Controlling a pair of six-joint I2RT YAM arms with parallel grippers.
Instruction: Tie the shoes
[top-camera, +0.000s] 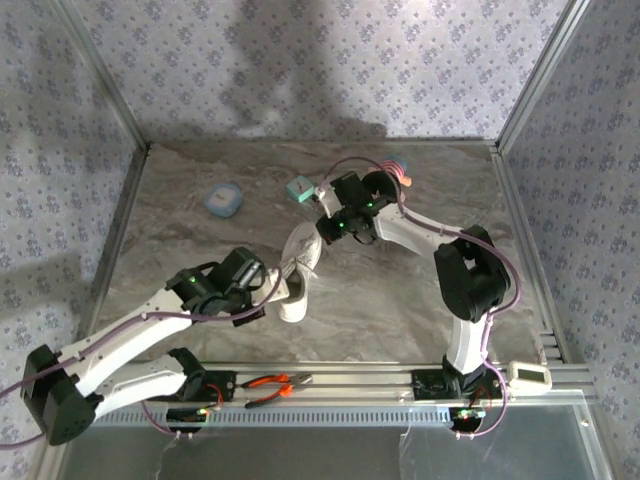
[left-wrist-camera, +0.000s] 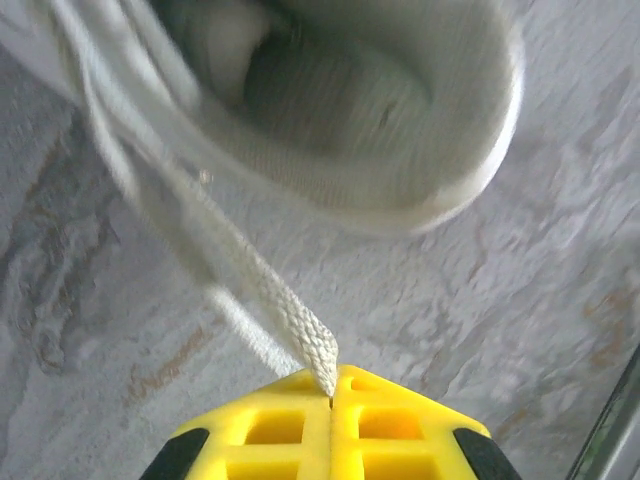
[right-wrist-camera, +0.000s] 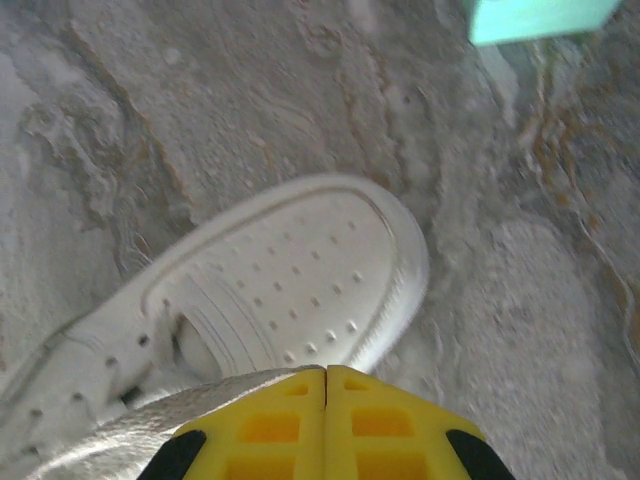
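The white shoe (top-camera: 298, 278) lies mid-table, toe toward the back. My left gripper (top-camera: 270, 292) is at its heel side. In the left wrist view its yellow jaws (left-wrist-camera: 332, 385) are shut on the end of a white lace (left-wrist-camera: 285, 315), which runs up and left past the shoe's heel opening (left-wrist-camera: 340, 90). My right gripper (top-camera: 323, 233) hovers over the toe end. In the right wrist view its jaws (right-wrist-camera: 326, 375) are shut, with a flat white lace (right-wrist-camera: 150, 425) coming out of them to the left, above the perforated toe cap (right-wrist-camera: 300, 270).
A teal block (top-camera: 300, 188) (right-wrist-camera: 540, 18) and a blue-and-white pad (top-camera: 223, 200) lie behind the shoe. A pink-striped object sits behind the right arm. Orange-handled pliers (top-camera: 275, 385) rest on the front rail. Patterned walls enclose the table.
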